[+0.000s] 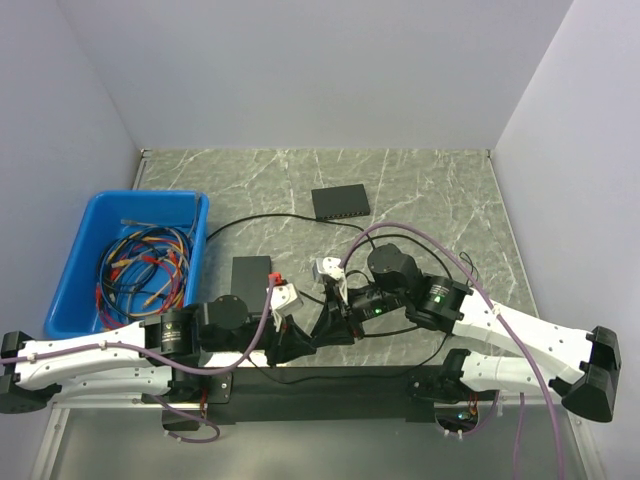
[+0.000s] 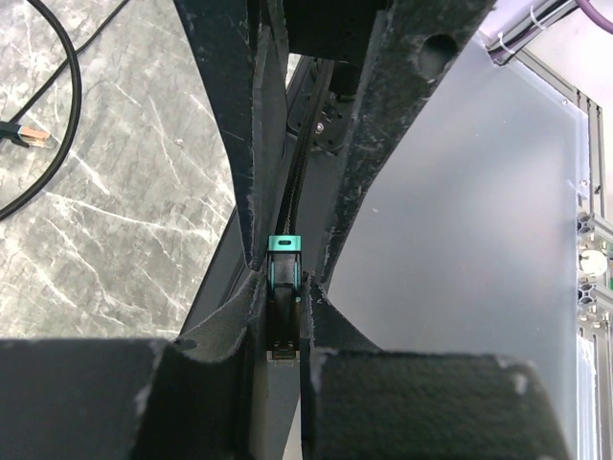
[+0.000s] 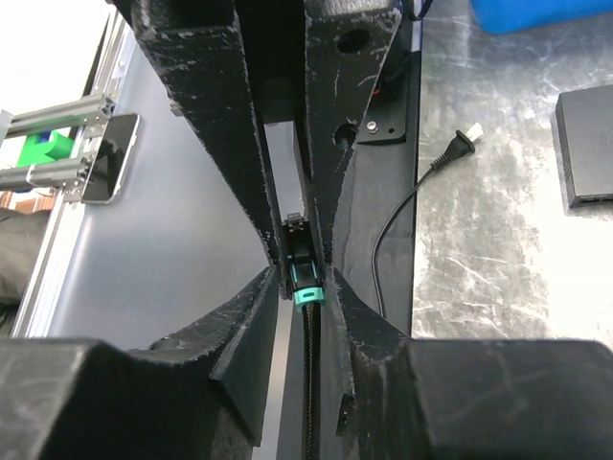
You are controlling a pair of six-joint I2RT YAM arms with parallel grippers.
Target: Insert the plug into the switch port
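Risk: the plug [image 2: 283, 287] is sitting between two end effectors at once. If one is letting go before the other is gripping firmly, the plug could drop or twist. The cable [image 3: 311, 383] could also be tugging it askew.
Left end effector [image 2: 283, 309]: closed, pinching the plug's tip end.
Right end effector [image 3: 305, 280]: flanking the plug's cable end; it is not gripping firmly yet.
Plug: small, dark, teal-banded; hanging over the near edge of the tabletop [image 1: 420, 180], well apart from the switch [image 1: 340, 203].
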